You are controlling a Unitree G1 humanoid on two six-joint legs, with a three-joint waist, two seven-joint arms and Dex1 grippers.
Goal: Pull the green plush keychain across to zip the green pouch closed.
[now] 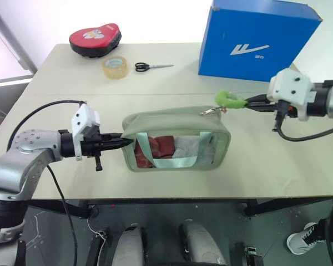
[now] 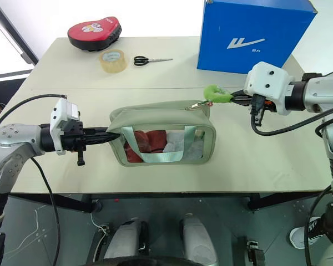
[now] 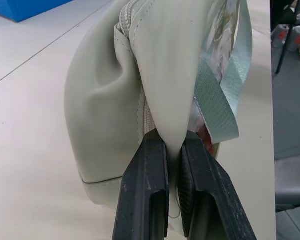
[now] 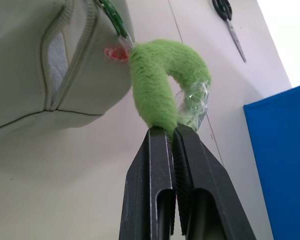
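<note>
Right hand (image 2: 237, 98) pinches green plush keychain (image 2: 217, 93) at green pouch (image 2: 162, 136) corner; left hand (image 2: 112, 135) grips opposite end.

The blue box (image 1: 255, 40), at about one o'clock on the tabletop (image 1: 61, 83), carries a white swoosh-like logo on its front face, with a few tiny white characters beside it, too small to read. The red case (image 1: 95, 39), at about eleven o'clock, has a pale cartoon-like print on its lid, with no legible lettering. No other text, number or label can be read.
</note>
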